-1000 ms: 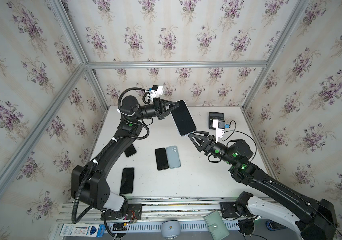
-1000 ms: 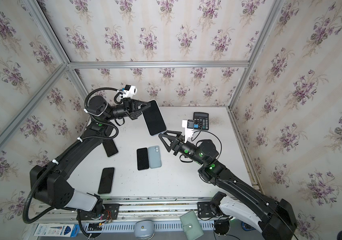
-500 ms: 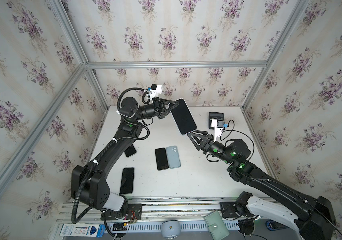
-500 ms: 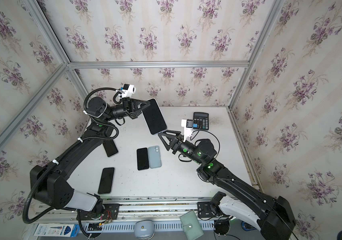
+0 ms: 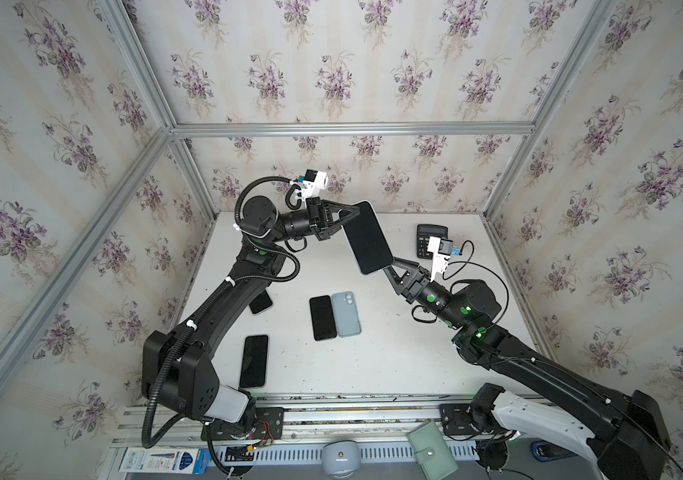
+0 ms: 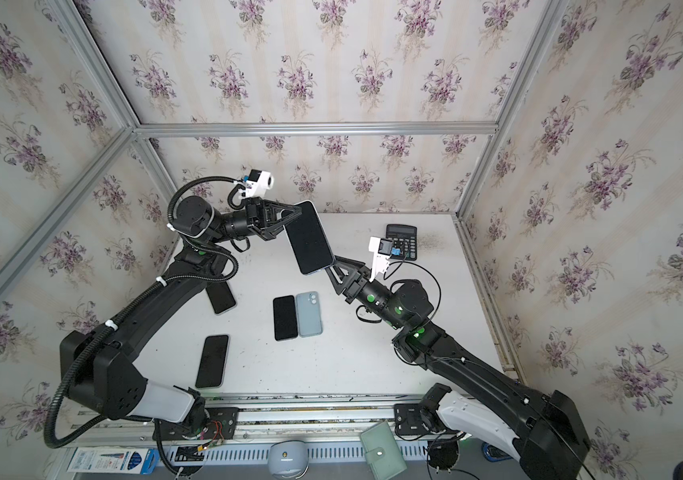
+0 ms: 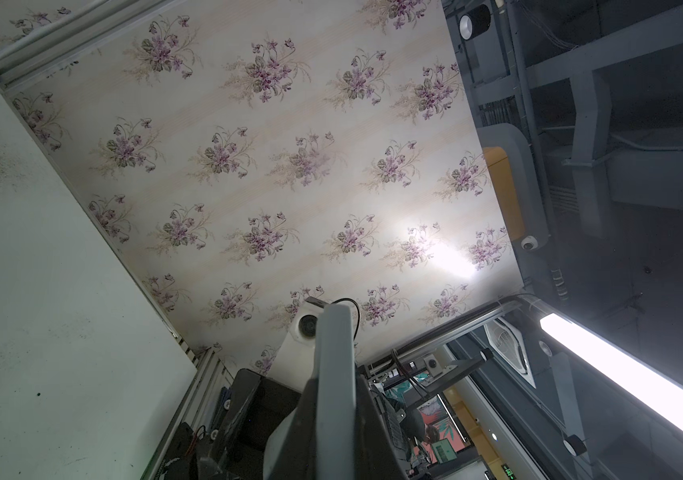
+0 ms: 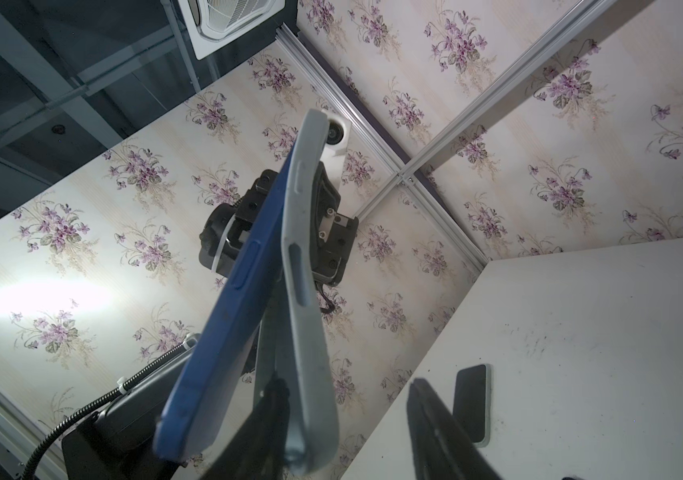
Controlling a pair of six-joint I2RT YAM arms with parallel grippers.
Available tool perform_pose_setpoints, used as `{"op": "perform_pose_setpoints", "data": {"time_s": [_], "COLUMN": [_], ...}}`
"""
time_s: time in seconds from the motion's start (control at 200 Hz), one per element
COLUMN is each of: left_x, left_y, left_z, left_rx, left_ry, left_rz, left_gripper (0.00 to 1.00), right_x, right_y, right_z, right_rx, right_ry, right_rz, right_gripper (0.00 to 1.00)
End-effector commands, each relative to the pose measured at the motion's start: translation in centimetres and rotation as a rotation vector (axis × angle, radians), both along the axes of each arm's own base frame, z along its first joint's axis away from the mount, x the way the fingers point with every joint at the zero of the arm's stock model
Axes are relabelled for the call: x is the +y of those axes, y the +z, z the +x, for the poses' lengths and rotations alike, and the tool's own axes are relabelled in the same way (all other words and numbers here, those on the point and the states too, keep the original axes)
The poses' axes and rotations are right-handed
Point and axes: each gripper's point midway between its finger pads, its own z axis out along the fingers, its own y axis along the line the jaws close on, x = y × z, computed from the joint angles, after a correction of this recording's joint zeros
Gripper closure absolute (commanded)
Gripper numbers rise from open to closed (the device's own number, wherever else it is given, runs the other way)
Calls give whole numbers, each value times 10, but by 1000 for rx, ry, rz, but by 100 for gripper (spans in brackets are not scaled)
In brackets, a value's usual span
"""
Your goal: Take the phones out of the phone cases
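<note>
The phone (image 5: 366, 237) (image 6: 308, 237) hangs tilted above the table, black screen up, in a grey phone case. My left gripper (image 5: 352, 212) (image 6: 296, 210) is shut on its far end; the left wrist view shows the case's grey edge (image 7: 333, 353) between the jaws of the left gripper (image 7: 335, 399). My right gripper (image 5: 391, 266) (image 6: 333, 264) is at the near end. In the right wrist view the blue phone (image 8: 227, 332) is parted from the phone case (image 8: 302, 249) there. One finger (image 8: 273, 399) sits between them. The right gripper (image 8: 344, 386) is open around the case's end.
A black calculator (image 5: 431, 239) lies at the back right. A black phone (image 5: 323, 318) and a grey-blue one (image 5: 346, 313) lie side by side mid-table. Another phone (image 5: 254, 361) lies near the front left, and one (image 5: 260, 301) sits partly under the left arm.
My right gripper has moved closer to the phone's near end and its jaws have narrowed. The left gripper has kept its hold and barely moved.
</note>
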Motion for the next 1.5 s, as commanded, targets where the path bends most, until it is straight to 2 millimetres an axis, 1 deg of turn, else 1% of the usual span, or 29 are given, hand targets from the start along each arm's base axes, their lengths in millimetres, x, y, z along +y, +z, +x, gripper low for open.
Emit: {"op": "perform_pose_setpoints", "data": {"time_s": [0.0,0.13,0.205,0.25,0.315,0.37,0.42,0.47,0.53,0.63,0.655,0.715,0.77,0.889,0.939,0.964,1.004,1.029,1.064,1.144,1.224,1.374,1.494], "left_x": [1,0,-2,-3,-5,-6,-6,-6,-7,-11,-12,-15,-17,-15,-13,-12,-10,-8,-6,-7,-10,-24,-35], "left_y": [11,3,-8,-17,-33,-49,-66,-84,-103,-132,-137,-146,-155,-175,-181,-181,-187,-187,-192,-193,-196,-217,-232], "left_z": [-12,-5,2,6,11,15,18,23,27,35,36,39,43,54,58,59,61,62,60,50,35,-5,-34], "left_rx": [-32,-20,-6,5,27,43,64,91,119,168,176,195,211,227,221,206,199,175,155,79,-12,-224,-343], "left_ry": [-37,-18,0,5,17,28,38,54,66,89,93,99,111,168,199,215,239,256,268,276,263,199,129], "left_rz": [-20,-17,-8,0,12,27,43,57,73,98,103,113,129,211,257,280,340,379,452,568,692,948,1039], "left_gripper": [100,100,100,100,98,88,83,71,61,34,30,25,16,6,4,3,2,1,1,1,0,0,0], "right_x": [-2,3,4,4,4,0,-4,-10,-15,-21,-23,-27,-33,-46,-51,-55,-59,-63,-66,-71,-71,-72,-73], "right_y": [5,-2,-11,-16,-23,-28,-33,-40,-50,-68,-75,-91,-105,-130,-139,-144,-152,-159,-167,-183,-190,-199,-210], "right_z": [0,-5,-6,-6,-6,-6,-5,-4,-3,-4,-4,-3,-3,-4,-4,-5,-4,-4,-4,-3,-3,-1,-2], "right_rx": [-4,28,53,71,89,101,116,138,173,242,265,325,374,459,488,509,539,564,593,654,682,723,775], "right_ry": [-1,44,57,62,63,46,22,-5,-32,-55,-65,-87,-112,-172,-199,-214,-238,-259,-275,-303,-307,-326,-332], "right_rz": [21,19,23,24,24,21,21,11,-10,-43,-50,-64,-66,-87,-107,-115,-127,-132,-133,-127,-134,-149,-148], "right_gripper": [61,82,95,100,100,100,100,100,100,100,100,100,100,100,100,100,100,100,100,100,100,100,100]}}
